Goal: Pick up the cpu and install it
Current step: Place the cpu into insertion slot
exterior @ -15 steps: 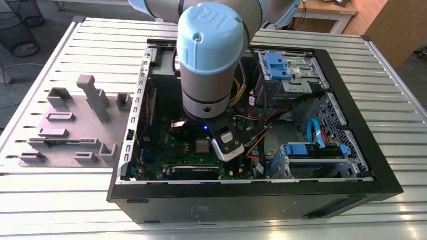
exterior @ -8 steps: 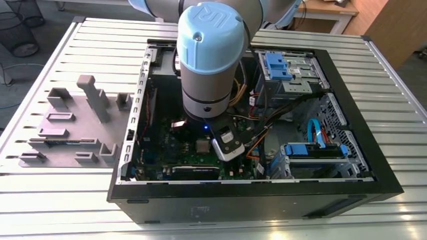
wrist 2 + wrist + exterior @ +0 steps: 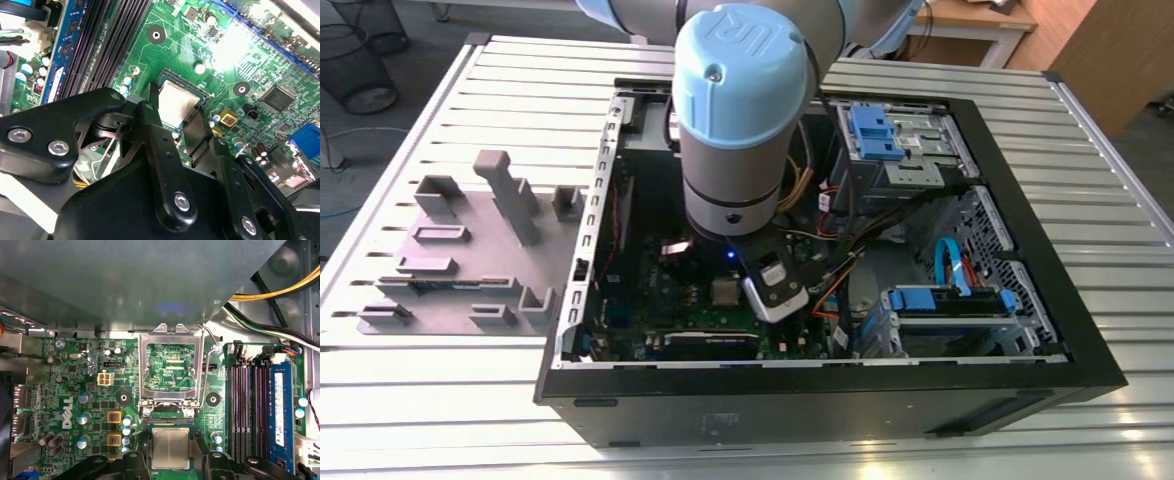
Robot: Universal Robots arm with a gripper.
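**Q:** Where does the cpu (image 3: 171,450) lie relative to the gripper (image 3: 171,440)?

**A:** In the first wrist view it lies flat at the socket, between the two fingers (image 3: 142,446), which are clamped against its opposite edges. The raised socket frame (image 3: 144,365) stands just beyond the fingertips.

**Q:** Is any writing visible?

**A:** White lettering is printed on the green motherboard (image 3: 135,390) to one side of the gripper; a labelled blue memory module (image 3: 280,410) stands on the other side
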